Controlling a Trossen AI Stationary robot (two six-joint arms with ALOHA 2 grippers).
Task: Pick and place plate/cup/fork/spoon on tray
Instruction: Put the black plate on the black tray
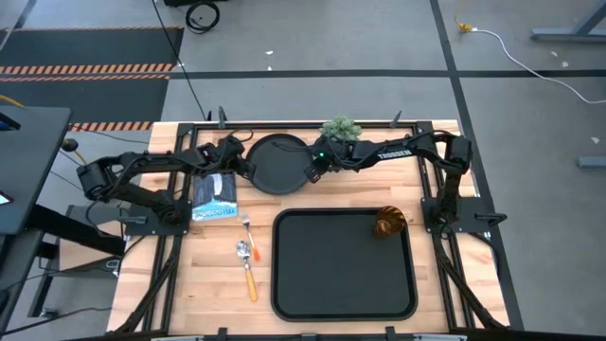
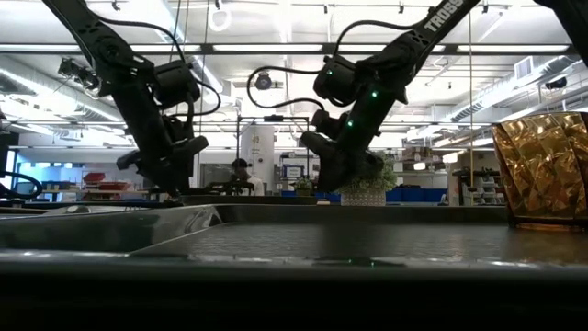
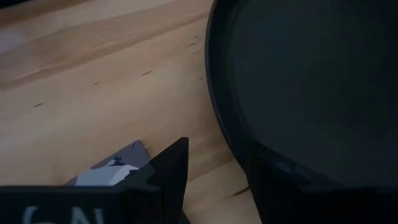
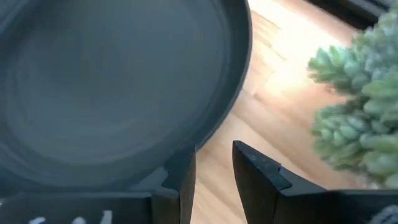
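The round black plate (image 1: pixel 281 163) lies flat on the wooden table at the far middle. My left gripper (image 1: pixel 244 167) is open at the plate's left rim; in the left wrist view (image 3: pixel 217 163) one finger is outside the rim and one over the plate. My right gripper (image 1: pixel 311 172) is open at the plate's right rim (image 4: pixel 214 155). The black tray (image 1: pixel 284 284) lies near the front. The amber cup (image 1: pixel 389 222) stands upright in the tray's far right corner. The silver fork (image 1: pixel 246 227) and the orange-handled spoon (image 1: pixel 249 273) lie on the table left of the tray. My left gripper straddles the plate's left rim (image 3: pixel 227 140), its fingers slanting down. Whether either finger touches the rim, I cannot tell. My right gripper has one finger (image 4: pixel 181 177) at the plate's right rim (image 4: pixel 205 134) and the other over bare wood. Whether it touches, I cannot tell.
A blue and white packet (image 1: pixel 216 196) lies left of the plate, close under my left arm. A small potted plant (image 1: pixel 341 128) stands at the far edge beside my right gripper. Bare tray floor (image 1: pixel 341 275) lies in front of the cup.
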